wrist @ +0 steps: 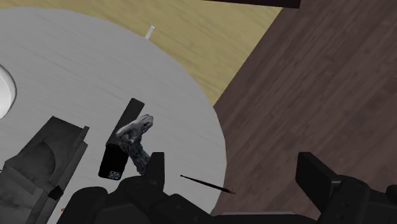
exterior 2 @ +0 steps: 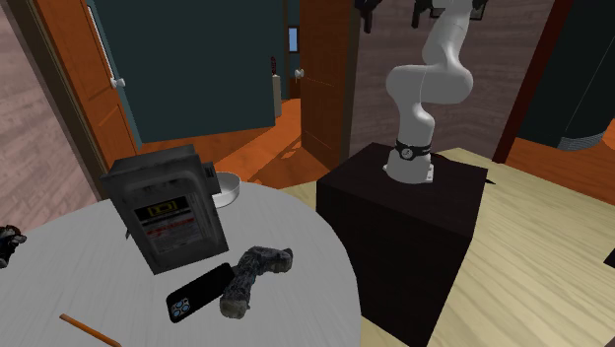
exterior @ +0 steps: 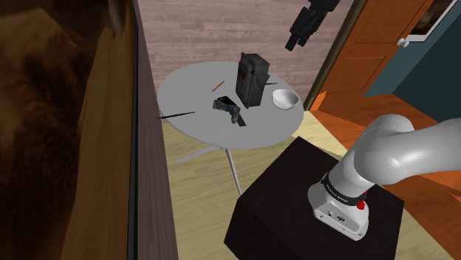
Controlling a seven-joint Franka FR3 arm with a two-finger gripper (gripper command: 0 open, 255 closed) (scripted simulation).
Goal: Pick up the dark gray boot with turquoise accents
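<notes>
Grey and round, the table [exterior: 192,89] carries everything, and I judge the arm must come down from well above it. A boxy dark case [exterior: 251,77] stands upright on it, so I'd descend clear of that. The gripper [exterior: 306,26] hangs high, fingers spread, holding nothing. The boot [exterior: 227,108], mottled dark and lumpy, lies on its side near the case, against a flat black slab [exterior 2: 200,292]. I'd straddle its narrow shaft, avoiding the slab.

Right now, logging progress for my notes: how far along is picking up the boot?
Nothing done yet: the boot lies on the table beside a phone. In hand: the open gripper hangs well above the table, holding nothing. Left: descend, close on the boot, lift.
</notes>
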